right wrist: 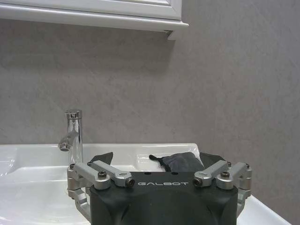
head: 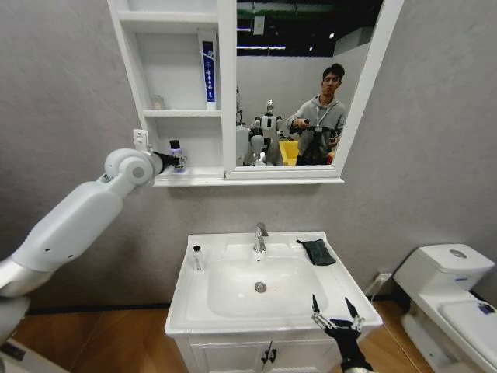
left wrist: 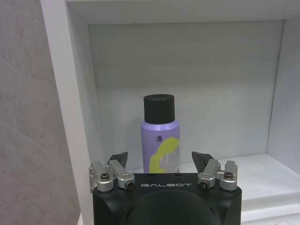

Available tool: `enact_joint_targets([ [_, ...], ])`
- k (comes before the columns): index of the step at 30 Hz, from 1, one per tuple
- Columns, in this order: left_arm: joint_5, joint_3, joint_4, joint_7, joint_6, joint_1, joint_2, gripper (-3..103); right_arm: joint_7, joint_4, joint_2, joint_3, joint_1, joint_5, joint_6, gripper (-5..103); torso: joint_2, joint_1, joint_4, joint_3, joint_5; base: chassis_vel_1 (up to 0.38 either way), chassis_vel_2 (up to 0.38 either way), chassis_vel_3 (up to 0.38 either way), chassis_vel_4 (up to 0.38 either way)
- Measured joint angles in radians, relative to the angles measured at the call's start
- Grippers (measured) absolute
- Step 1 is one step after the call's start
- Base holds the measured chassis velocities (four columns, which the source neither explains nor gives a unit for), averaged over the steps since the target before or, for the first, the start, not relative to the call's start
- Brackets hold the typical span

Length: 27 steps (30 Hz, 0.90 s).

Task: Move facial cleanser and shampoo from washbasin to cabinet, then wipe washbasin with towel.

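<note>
Hanging on the grey wall, the cabinet (head: 175,177) carries the job's progress on its open shelves: a tall white tube with a blue stripe (head: 208,70) stands at the right side of the middle shelf against the divider, and a lilac bottle with a black cap (left wrist: 159,133) stands on the bottom shelf near its left wall. Below, the washbasin (head: 225,311) bears a chrome tap (head: 260,237) at its back edge, a small dark-capped item (head: 197,257) on the left rim, and the dark towel (head: 318,252) near the back right corner, untouched.

I judge the bottle's upright stance and its place on the shelf to mean it is being set down, not lifted. The left gripper (left wrist: 160,159) sits at the shelf's front edge with its jaws spread apart to either side of the bottle, not touching it. The right gripper (head: 335,314) hovers over the basin's front right edge, jaws spread and empty, pointed toward the towel, probably staged for wiping.
</note>
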Motion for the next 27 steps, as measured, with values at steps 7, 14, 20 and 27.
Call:
enact_joint_targets([
  [7,-0.044,-0.144,-0.202,-0.021,0.006,0.189,0.110,98,0.002,-0.003,-0.003,-0.014,0.014,-0.002,-0.004,100,0.000,0.000,0.0001,0.000,-0.0001,0.000,0.000,0.000,0.000],
  [14,0.049,-0.325,-0.490,0.047,-0.063,0.595,0.284,100,0.002,-0.008,-0.001,-0.024,0.015,-0.012,-0.009,100,0.000,0.000,0.0010,0.000,-0.0001,0.000,0.000,0.000,0.000],
  [20,0.305,-0.310,-0.515,0.130,-0.189,0.812,0.264,100,0.000,-0.002,0.010,-0.016,0.001,-0.016,-0.001,100,0.000,0.000,-0.0003,0.000,0.0003,0.000,0.000,0.000,0.000],
  [27,0.639,-0.277,-0.325,0.181,-0.377,1.023,0.094,100,-0.001,-0.022,0.007,0.000,0.003,-0.003,0.016,100,0.000,0.000,0.0001,0.000,-0.0002,0.000,0.000,0.000,0.000],
])
